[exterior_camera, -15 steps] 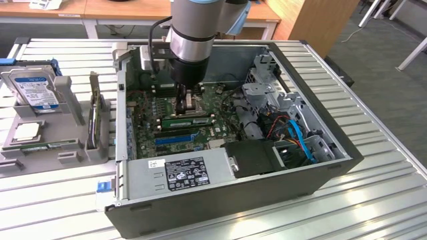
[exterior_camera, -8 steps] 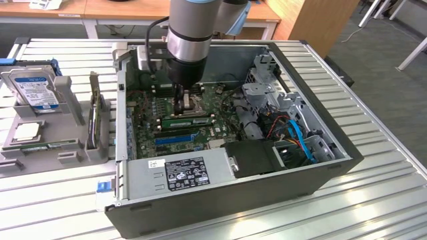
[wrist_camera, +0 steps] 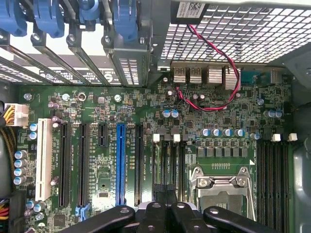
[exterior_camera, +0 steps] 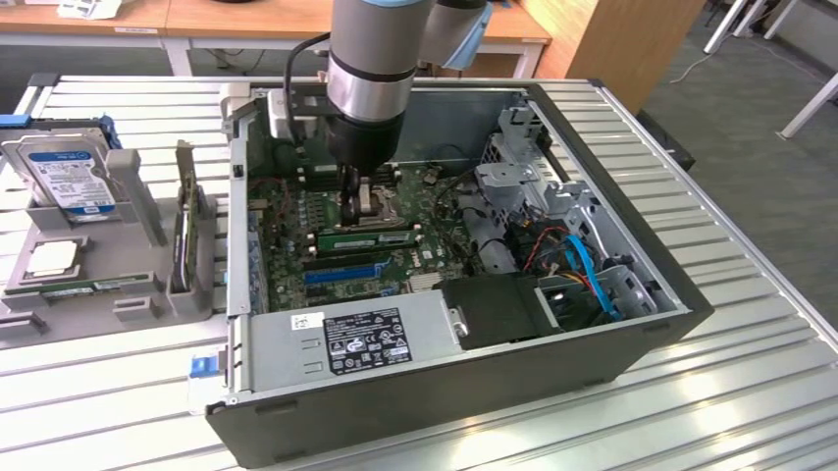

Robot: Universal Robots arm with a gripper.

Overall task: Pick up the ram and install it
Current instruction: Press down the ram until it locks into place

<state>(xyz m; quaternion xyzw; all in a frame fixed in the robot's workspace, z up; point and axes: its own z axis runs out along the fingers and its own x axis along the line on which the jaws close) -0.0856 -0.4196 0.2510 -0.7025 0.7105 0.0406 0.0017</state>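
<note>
The black two-fingered gripper (exterior_camera: pixel 356 204) is lowered inside the open grey computer case (exterior_camera: pixel 629 343), jaws together over the large green motherboard (wrist_camera: pixel 146 121). A long narrow green ram stick (exterior_camera: pixel 369 237) is seen lying mid-board. Unless squarely seated, it could be bent by pressing.

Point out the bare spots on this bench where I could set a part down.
The slatted bench is bare along the exterior view's right of the computer case, and in front of it. The exterior view's left is crowded: a grey holder with a hard drive.
</note>
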